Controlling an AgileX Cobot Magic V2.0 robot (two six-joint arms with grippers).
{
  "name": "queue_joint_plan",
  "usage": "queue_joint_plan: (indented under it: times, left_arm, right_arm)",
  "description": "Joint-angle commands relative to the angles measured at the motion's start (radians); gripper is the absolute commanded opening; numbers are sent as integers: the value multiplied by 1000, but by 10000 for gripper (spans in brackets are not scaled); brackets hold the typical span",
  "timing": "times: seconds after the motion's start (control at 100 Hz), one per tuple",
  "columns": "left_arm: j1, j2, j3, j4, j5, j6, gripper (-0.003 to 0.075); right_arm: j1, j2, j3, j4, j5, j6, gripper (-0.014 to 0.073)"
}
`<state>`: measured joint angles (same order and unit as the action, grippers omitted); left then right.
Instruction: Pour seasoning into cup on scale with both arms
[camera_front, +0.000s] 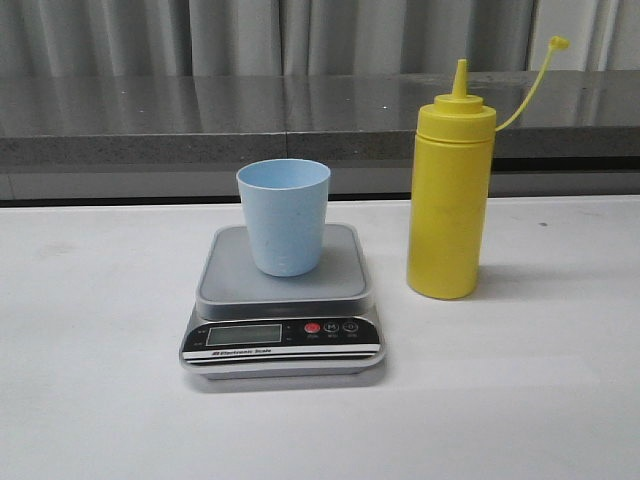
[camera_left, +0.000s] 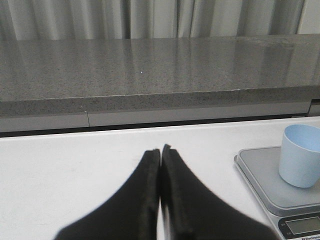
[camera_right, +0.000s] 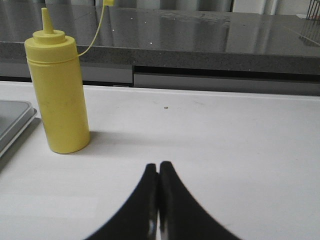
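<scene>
The light blue cup (camera_front: 284, 216) stands upright on the silver-grey scale (camera_front: 283, 300) in the middle of the white table. The tall yellow seasoning bottle (camera_front: 449, 200) stands upright to the right of the scale, its tethered cap (camera_front: 558, 43) hanging off to the right and its nozzle bare. Neither arm shows in the front view. My left gripper (camera_left: 160, 150) is shut and empty, left of the scale (camera_left: 267, 177) and cup (camera_left: 300, 155). My right gripper (camera_right: 158, 166) is shut and empty, right of the bottle (camera_right: 57, 85) and nearer the front.
A grey stone counter (camera_front: 300, 115) with curtains behind it runs along the back of the table (camera_front: 100, 400). The scale's black front panel carries an LCD display (camera_front: 243, 335) and a red button (camera_front: 311, 328).
</scene>
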<state>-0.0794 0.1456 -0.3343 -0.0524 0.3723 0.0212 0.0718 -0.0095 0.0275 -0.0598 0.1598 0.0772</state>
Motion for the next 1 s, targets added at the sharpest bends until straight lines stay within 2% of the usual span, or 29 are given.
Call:
queue_joint_plan:
  times: [0.0, 0.15, 0.26, 0.38, 0.55, 0.64, 0.77, 0.85, 0.99]
  left_arm:
    - [1, 11, -25, -10, -77, -10, -20]
    - [1, 11, -25, -10, -77, -10, -20]
    - [1, 11, -25, -10, -77, -10, -20]
    - [1, 11, -25, -10, -77, -10, -20]
    - [1, 11, -25, -10, -77, -10, -20]
    - [1, 11, -25, -10, -77, -10, -20]
    - [1, 11, -25, -10, -77, -10, -20]
    - [1, 11, -25, -10, -77, -10, -20]
    - [1, 11, -25, -10, -77, -10, -20]
  right_arm:
    - [-5, -20, -22, -14, -99, -2, -67]
    - [-4, -20, -23, 5, -276, -1, -67]
    - [-4, 4, -58, 83, -299, 8, -67]
    - [-4, 77, -152, 119, -213, 8, -67]
    - [-4, 241, -362, 119, 47, 8, -67]
    - [-4, 340, -459, 119, 105, 7, -67]
    - [-4, 460, -530, 118, 28, 7, -67]
    - [0, 529, -533, 117, -81, 7, -67]
    - [16, 637, -533, 115, -173, 7, -66]
